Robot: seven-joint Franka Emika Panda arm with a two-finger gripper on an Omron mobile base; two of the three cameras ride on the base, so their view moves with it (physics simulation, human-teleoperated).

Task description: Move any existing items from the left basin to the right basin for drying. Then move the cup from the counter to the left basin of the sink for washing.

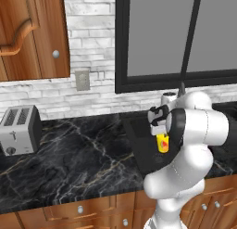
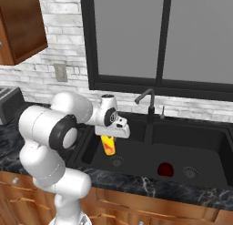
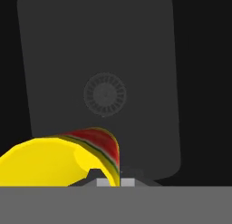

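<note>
The counter [image 1: 78,154] runs left to right, with the black sink [image 2: 154,171] set into it. The toaster [image 1: 19,129] stands at the far left of the counter. The left basin [image 2: 132,158] lies below the gripper [image 2: 109,136], whose jaws are pinched narrow on the rim of the yellow cup [image 2: 108,145], hanging it above that basin's drain. The small dark red item [image 2: 165,169] sits in the right basin [image 2: 214,146], near its drain.

toaster [image 1: 19,129], wall outlet [image 1: 82,79] – dark window [image 2: 159,37]
</note>
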